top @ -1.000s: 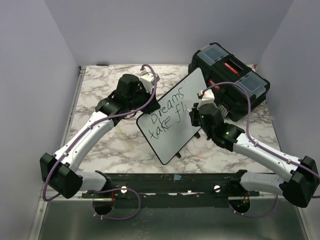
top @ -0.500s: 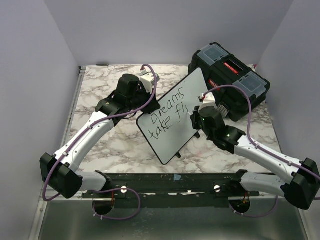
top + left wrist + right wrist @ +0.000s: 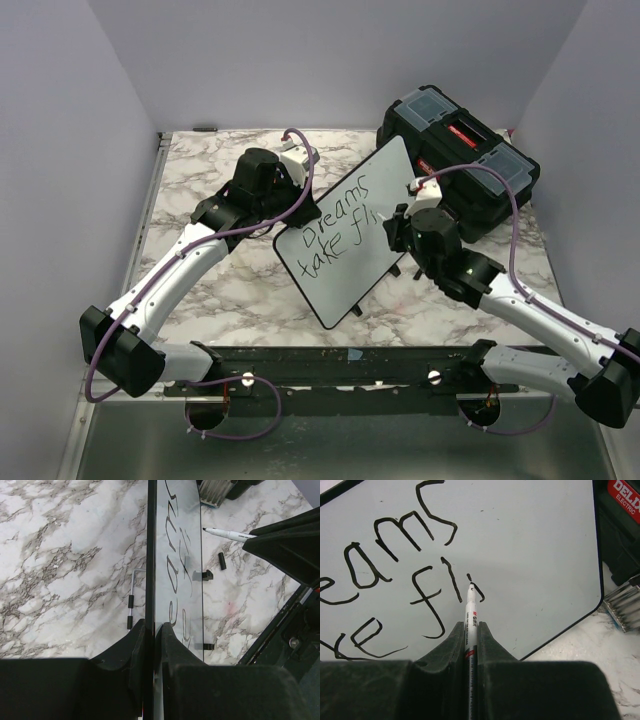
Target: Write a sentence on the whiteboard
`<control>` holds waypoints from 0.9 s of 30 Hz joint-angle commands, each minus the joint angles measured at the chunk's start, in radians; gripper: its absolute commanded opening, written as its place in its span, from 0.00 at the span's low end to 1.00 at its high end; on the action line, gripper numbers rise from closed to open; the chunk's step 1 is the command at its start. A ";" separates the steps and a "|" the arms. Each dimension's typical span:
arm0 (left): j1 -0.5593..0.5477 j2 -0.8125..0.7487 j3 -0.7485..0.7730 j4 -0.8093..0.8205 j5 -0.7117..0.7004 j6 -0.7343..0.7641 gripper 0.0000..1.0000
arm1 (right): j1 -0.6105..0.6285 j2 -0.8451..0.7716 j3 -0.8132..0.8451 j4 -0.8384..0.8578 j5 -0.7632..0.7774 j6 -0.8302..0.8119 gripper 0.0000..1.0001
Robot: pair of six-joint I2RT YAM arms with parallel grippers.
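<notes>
The whiteboard (image 3: 350, 265) stands tilted on its edge above the marble table, seen edge-on in the left wrist view (image 3: 177, 540). My left gripper (image 3: 298, 203) (image 3: 152, 635) is shut on its black rim. The sentence (image 3: 335, 228) reads "Dreams take fl" plus a short stroke after the l (image 3: 395, 555). My right gripper (image 3: 398, 228) (image 3: 471, 630) is shut on a white marker (image 3: 471, 615), whose tip is at the whiteboard (image 3: 535, 545) beside that last stroke. The marker (image 3: 227, 533) also shows from the left wrist.
A black toolbox (image 3: 460, 150) with a red label sits behind the board at the back right. On the table under the board lie a small black cap (image 3: 222, 560) and a thin metal stand (image 3: 131, 600). A black rail (image 3: 340, 365) runs along the near edge.
My right arm has risen a little with the marker. The left arm and the board have stayed still.
</notes>
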 commanded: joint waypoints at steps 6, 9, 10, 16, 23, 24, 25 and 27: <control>-0.028 0.035 -0.049 -0.186 -0.039 0.085 0.00 | -0.039 0.032 0.030 0.018 -0.004 -0.028 0.01; -0.029 0.035 -0.049 -0.188 -0.043 0.085 0.00 | -0.054 0.037 0.028 0.025 -0.012 -0.033 0.01; -0.028 0.035 -0.049 -0.188 -0.045 0.086 0.00 | -0.061 0.037 0.026 0.026 -0.011 -0.033 0.01; -0.028 0.035 -0.050 -0.188 -0.045 0.086 0.00 | -0.124 0.034 0.016 0.039 -0.071 -0.016 0.01; -0.027 0.033 -0.049 -0.188 -0.045 0.086 0.00 | -0.166 0.031 0.009 0.049 -0.125 0.009 0.01; -0.027 0.032 -0.049 -0.188 -0.045 0.086 0.00 | -0.176 0.030 0.008 0.049 -0.135 0.013 0.01; -0.028 0.032 -0.049 -0.188 -0.045 0.086 0.00 | -0.185 0.029 0.006 0.049 -0.150 0.017 0.01; -0.028 0.031 -0.049 -0.188 -0.045 0.086 0.00 | -0.205 0.025 0.004 0.051 -0.168 0.020 0.01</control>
